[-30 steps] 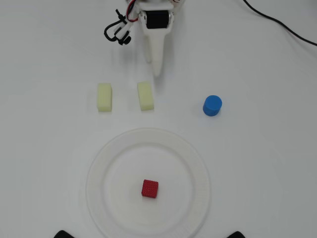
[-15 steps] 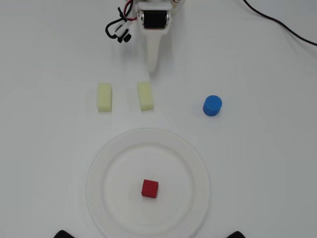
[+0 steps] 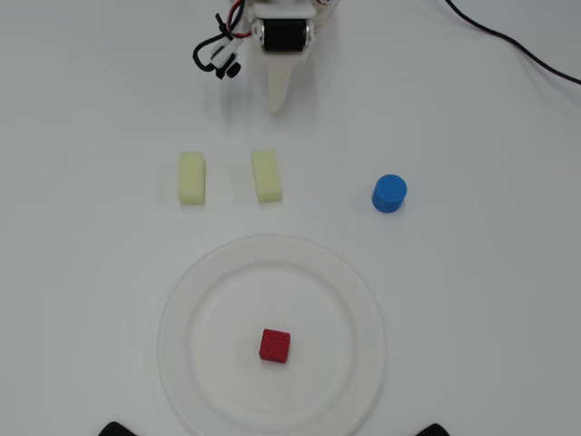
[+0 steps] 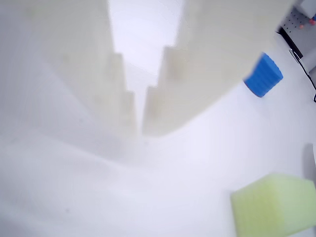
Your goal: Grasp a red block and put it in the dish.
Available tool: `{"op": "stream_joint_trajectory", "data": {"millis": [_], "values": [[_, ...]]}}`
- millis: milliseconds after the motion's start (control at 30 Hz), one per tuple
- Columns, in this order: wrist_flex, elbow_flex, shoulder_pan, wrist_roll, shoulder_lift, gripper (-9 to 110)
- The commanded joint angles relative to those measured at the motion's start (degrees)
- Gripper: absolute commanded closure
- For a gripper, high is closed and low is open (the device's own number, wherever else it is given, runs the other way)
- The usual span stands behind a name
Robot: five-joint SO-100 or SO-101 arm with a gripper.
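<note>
The red block (image 3: 275, 345) is a small textured cube lying inside the dish (image 3: 182, 300), a large round white plate at the bottom centre of the overhead view, slightly below the plate's middle. My gripper (image 3: 275, 105) is at the top centre of that view, far from the dish, with its white fingers pointing toward the blocks. In the wrist view the gripper (image 4: 139, 129) has its jaws together at the tips and holds nothing. The red block and the dish are out of the wrist view.
Two pale yellow rectangular blocks (image 3: 192, 177) (image 3: 266, 175) lie between the gripper and the dish; one shows in the wrist view (image 4: 274, 205). A blue cylinder (image 3: 389, 193) (image 4: 263, 75) stands to the right. A black cable (image 3: 508, 41) crosses the top right corner.
</note>
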Motion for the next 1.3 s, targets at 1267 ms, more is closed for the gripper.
{"op": "stream_joint_trajectory", "data": {"millis": [1267], "values": [[1.1, 6.2, 0.0, 0.2, 10.2, 101]]}}
